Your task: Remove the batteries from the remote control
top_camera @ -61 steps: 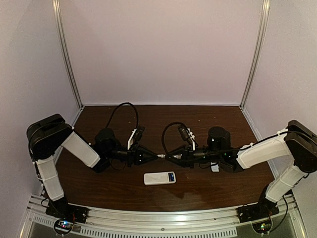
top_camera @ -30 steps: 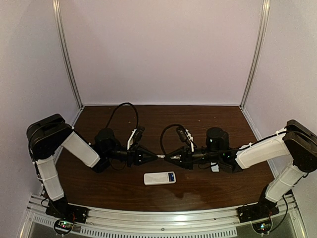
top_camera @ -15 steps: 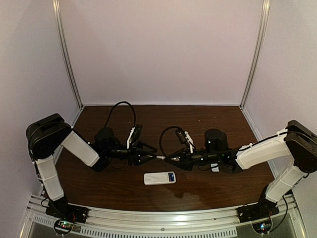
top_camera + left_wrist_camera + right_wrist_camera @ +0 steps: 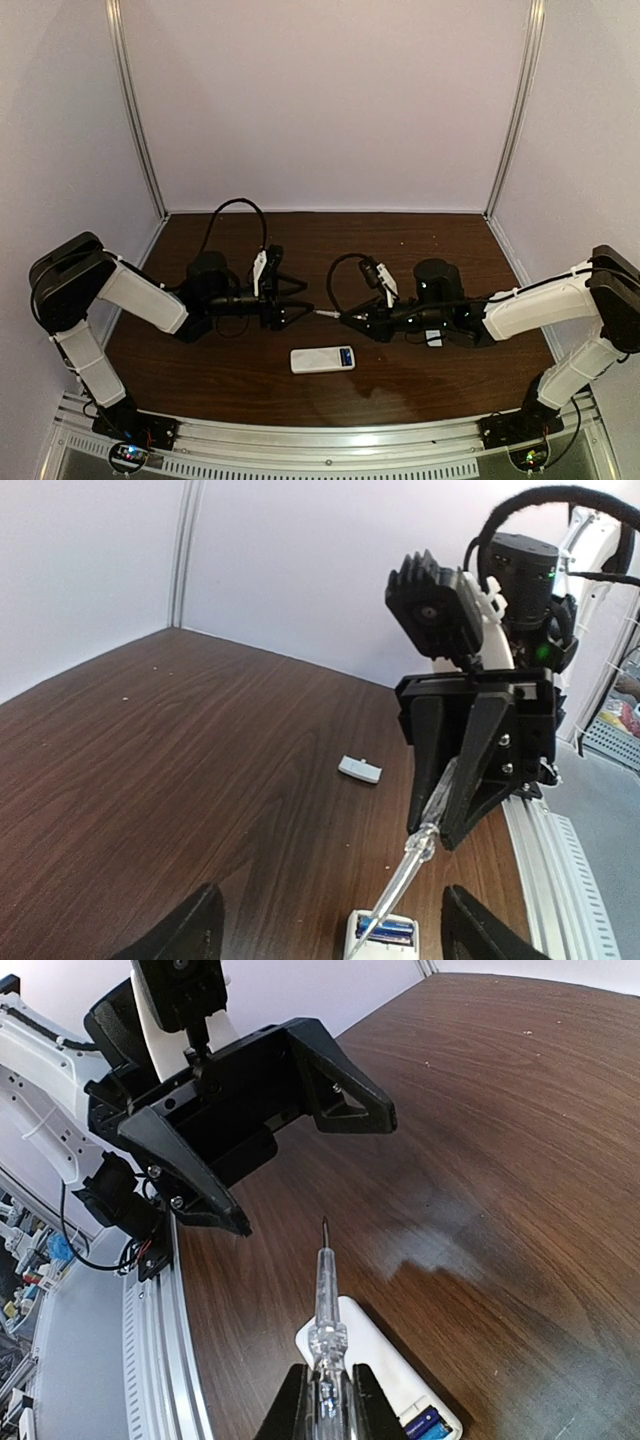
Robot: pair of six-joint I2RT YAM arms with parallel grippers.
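The white remote control (image 4: 322, 359) lies flat near the table's front, its compartment open and the blue batteries (image 4: 346, 356) still inside it. The left wrist view shows the remote control (image 4: 372, 942) and the batteries (image 4: 388, 930) low between my fingers. My right gripper (image 4: 346, 318) is shut on the clear screwdriver (image 4: 322, 1290), whose tip points left above the remote control (image 4: 385, 1365). Facing it, my left gripper (image 4: 305, 297) is open, its jaws spread and holding nothing. The screwdriver tip stops short of them. The batteries (image 4: 428, 1425) show at the bottom edge.
The small white cover piece (image 4: 433, 338) lies on the brown table (image 4: 250, 380) under the right arm, also seen as the cover piece (image 4: 360, 769). White walls with metal posts enclose the back and sides. A metal rail (image 4: 320, 440) runs along the front edge.
My left gripper has opened, let go of the screwdriver tip and drawn back to the left. The right gripper keeps the screwdriver and has barely moved.
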